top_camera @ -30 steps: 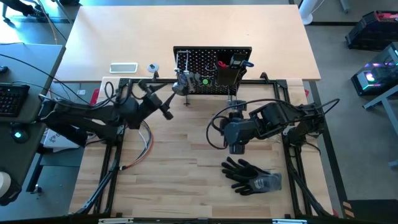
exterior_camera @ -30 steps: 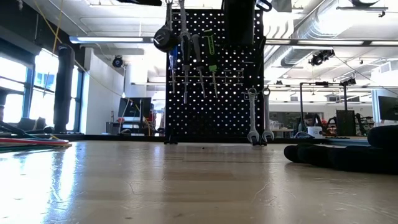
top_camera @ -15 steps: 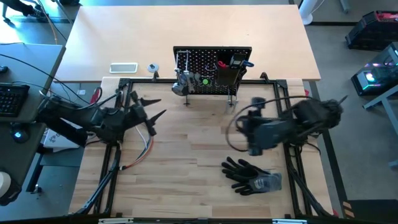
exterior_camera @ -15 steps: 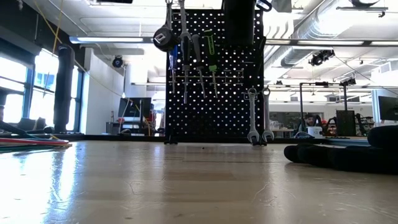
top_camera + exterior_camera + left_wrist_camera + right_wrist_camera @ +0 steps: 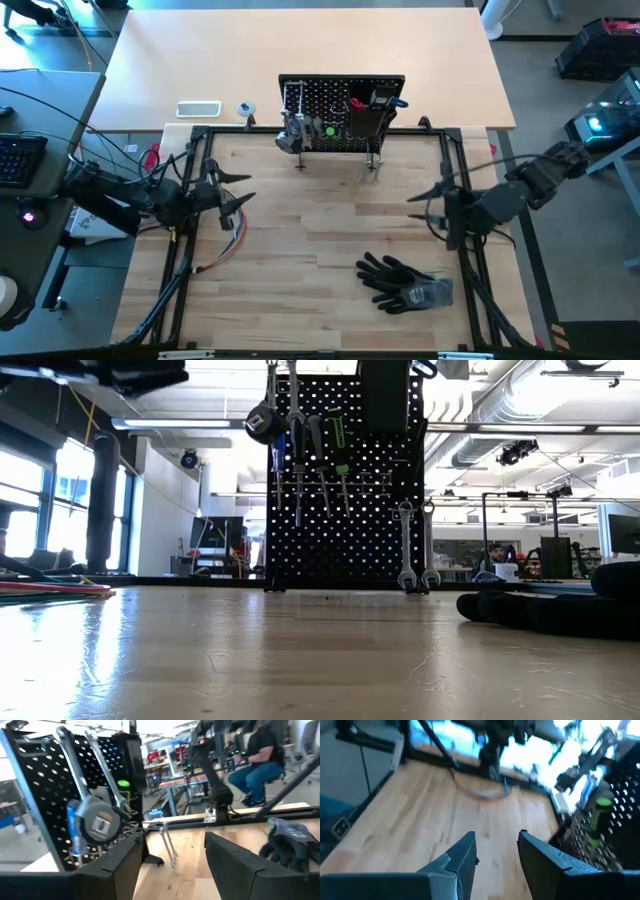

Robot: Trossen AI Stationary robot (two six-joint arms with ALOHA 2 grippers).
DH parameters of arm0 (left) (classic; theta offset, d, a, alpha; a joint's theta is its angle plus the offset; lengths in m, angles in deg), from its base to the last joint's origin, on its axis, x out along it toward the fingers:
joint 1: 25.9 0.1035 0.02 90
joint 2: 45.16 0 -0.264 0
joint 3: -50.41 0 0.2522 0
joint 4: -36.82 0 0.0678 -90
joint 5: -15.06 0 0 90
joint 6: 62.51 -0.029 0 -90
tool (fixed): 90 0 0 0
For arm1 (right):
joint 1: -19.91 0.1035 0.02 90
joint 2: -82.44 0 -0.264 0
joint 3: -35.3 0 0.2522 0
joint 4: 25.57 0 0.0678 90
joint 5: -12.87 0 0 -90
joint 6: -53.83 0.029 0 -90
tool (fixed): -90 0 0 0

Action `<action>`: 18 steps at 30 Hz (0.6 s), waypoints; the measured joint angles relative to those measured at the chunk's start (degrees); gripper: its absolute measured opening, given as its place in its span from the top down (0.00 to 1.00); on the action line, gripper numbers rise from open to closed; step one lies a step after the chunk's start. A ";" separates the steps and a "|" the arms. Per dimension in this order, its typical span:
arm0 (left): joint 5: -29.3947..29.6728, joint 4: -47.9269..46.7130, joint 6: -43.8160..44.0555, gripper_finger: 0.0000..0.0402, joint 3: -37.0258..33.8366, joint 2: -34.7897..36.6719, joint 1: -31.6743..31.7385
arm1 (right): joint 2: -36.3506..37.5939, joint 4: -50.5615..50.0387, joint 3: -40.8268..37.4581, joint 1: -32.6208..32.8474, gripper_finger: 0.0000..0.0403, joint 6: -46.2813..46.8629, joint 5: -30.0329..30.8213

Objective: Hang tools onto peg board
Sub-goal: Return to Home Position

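- Left gripper [image 5: 238, 190]: over the left side of the bench [image 5: 300, 240], well apart from the board, as suits an arm with nothing to carry; fingers wide apart, empty
- Peg board [image 5: 325, 98]: upright at the bench's far edge, centre; tools [image 5: 340, 450] hang on its front, tape measure [image 5: 262, 423] top left, two wrenches [image 5: 405, 545] low right; hanging looks finished
- Black gloves [image 5: 405, 282]: flat on the bench, right of centre, not for hanging
- Right gripper [image 5: 425, 195]: over the right side, likewise clear of the board; fingers apart, holding nothing
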 joint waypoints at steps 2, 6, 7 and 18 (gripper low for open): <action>-1.46 3.53 -0.87 0.49 -3.13 0.79 0.31 | 6.71 10.74 -11.40 -1.85 0.65 -4.49 -1.75; -3.60 10.72 -1.98 0.49 -8.48 2.13 2.98 | 18.58 28.34 -31.01 -8.52 0.65 -10.05 -5.87; -4.39 11.92 -1.75 0.49 -9.41 2.53 3.90 | 21.33 32.39 -35.16 -10.60 0.65 -10.98 -8.19; -17.40 17.52 6.55 0.49 -18.13 5.66 14.43 | 39.09 61.85 -65.84 -32.45 0.65 -7.82 -33.20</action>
